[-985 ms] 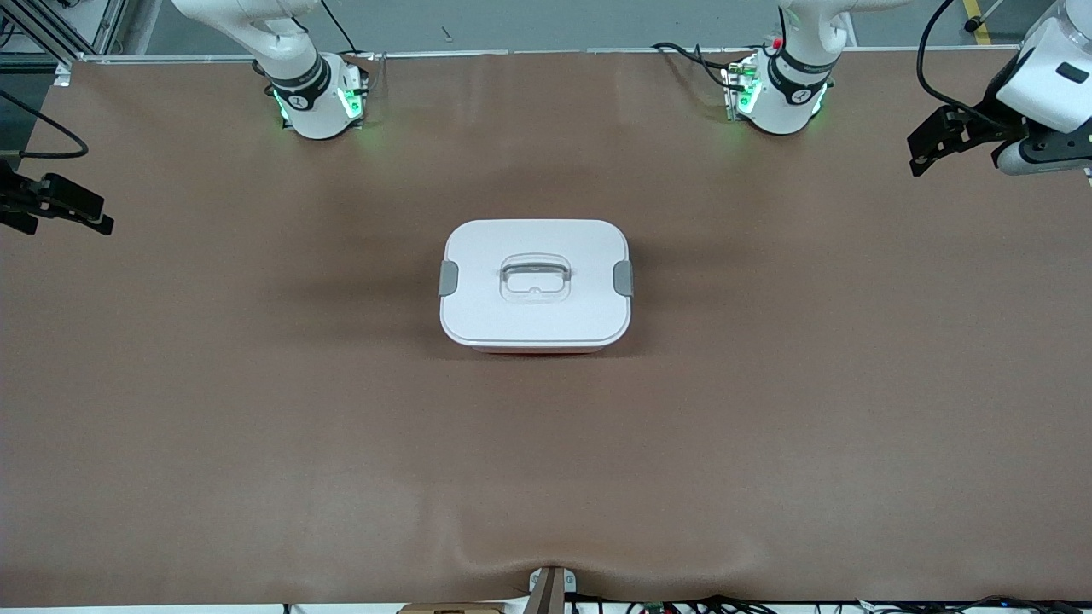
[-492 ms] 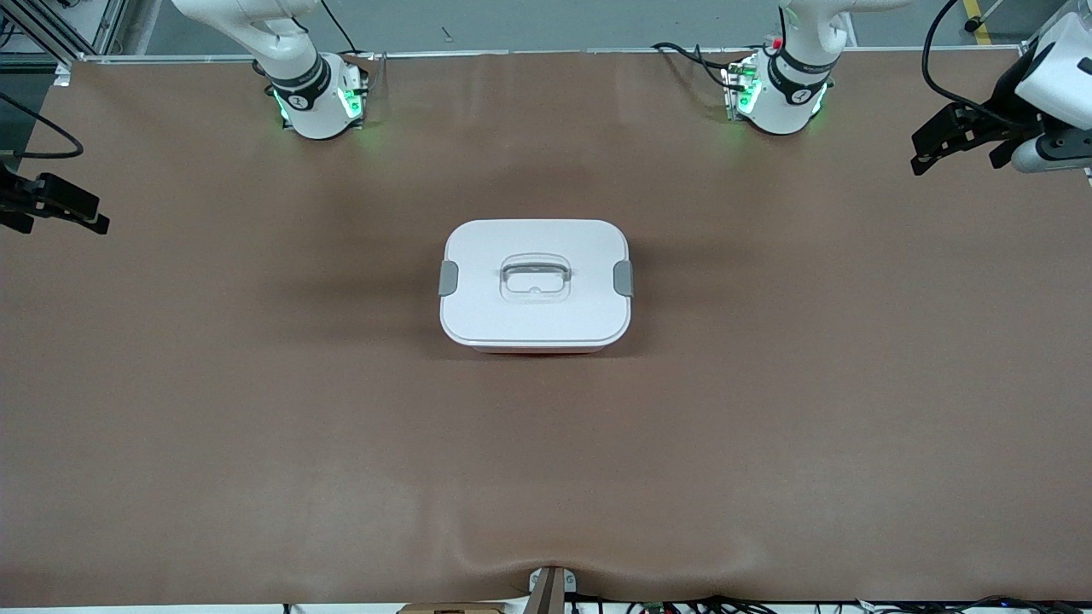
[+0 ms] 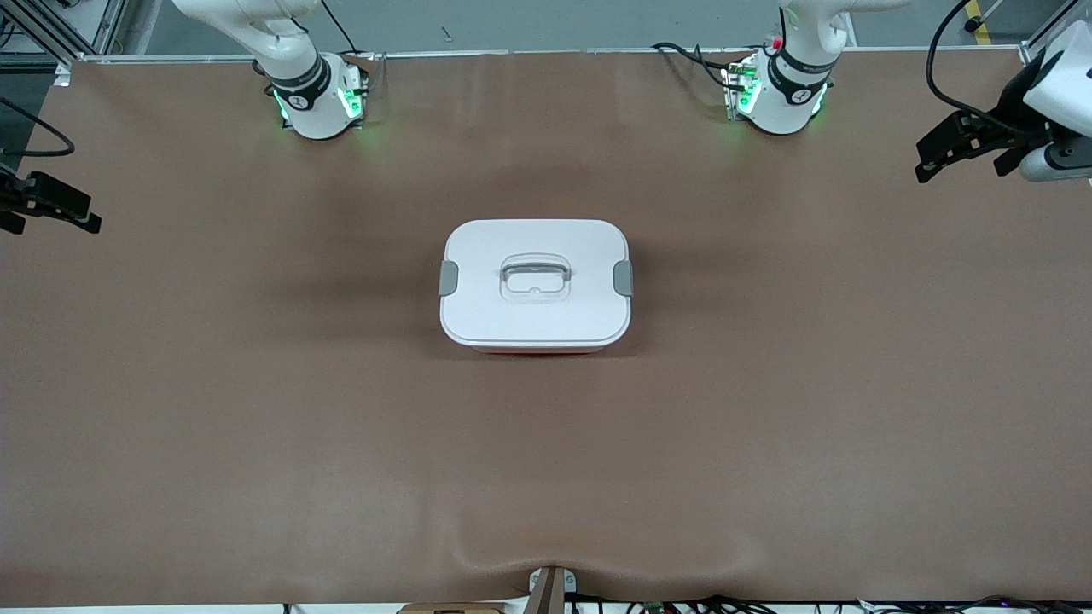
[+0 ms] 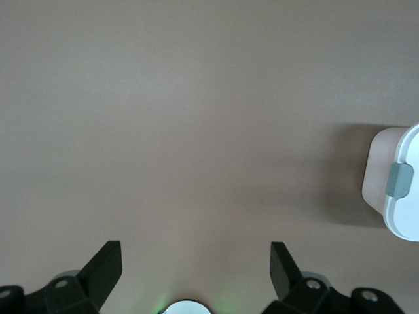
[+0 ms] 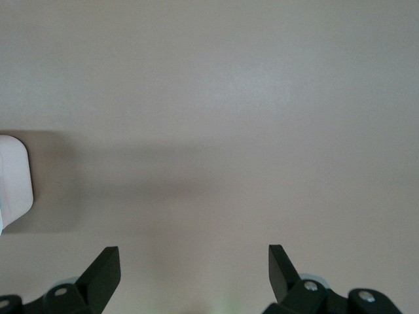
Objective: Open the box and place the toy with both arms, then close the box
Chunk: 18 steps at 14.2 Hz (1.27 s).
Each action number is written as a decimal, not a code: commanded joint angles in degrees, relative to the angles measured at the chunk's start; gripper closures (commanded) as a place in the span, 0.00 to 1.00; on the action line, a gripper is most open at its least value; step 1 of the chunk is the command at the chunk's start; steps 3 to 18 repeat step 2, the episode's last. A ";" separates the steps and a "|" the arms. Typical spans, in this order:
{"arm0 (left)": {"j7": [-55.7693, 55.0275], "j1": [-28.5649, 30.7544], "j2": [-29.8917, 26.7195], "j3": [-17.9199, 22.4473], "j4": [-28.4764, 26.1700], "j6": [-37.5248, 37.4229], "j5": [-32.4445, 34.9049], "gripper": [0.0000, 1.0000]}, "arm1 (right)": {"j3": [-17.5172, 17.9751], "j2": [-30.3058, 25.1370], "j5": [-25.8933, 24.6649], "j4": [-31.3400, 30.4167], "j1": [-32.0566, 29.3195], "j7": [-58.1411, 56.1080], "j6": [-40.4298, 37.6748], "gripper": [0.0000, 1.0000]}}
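Both arms have drifted outward; left gripper point(image 4: 195, 258) and right gripper point(image 5: 194, 258) hang over bare worktop point(image 3: 256, 426), fingers spread. The box point(image 3: 535, 286) looks closed, so a rushed grab might skid it.

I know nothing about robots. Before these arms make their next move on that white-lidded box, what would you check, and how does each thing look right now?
1. Box sits flat mid-table, lid on: ok.
2. Both grey side clips are down against the lid: ok, so they likely need unclipping first.
3. Left gripper is open, holds nothing, over the left arm's end of the table: ok.
4. Right gripper is open, holds nothing, over the right arm's end: ok.
5. Toy ready to pick up: not ok, none shows in any view.
6. What the box holds: cannot tell, the lid hides it.
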 commanded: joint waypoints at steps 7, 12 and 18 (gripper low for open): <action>0.74 0.21 1.05 0.03 1.96 -0.39 -0.74 0.00 | 0.40 0.07 0.56 0.17 -0.41 4.63 0.34 0.00; 0.74 0.21 1.05 0.03 1.96 -0.39 -0.74 0.00 | 0.40 0.07 0.56 0.17 -0.41 4.63 0.34 0.00; 0.74 0.21 1.05 0.03 1.96 -0.39 -0.74 0.00 | 0.40 0.07 0.56 0.17 -0.41 4.63 0.34 0.00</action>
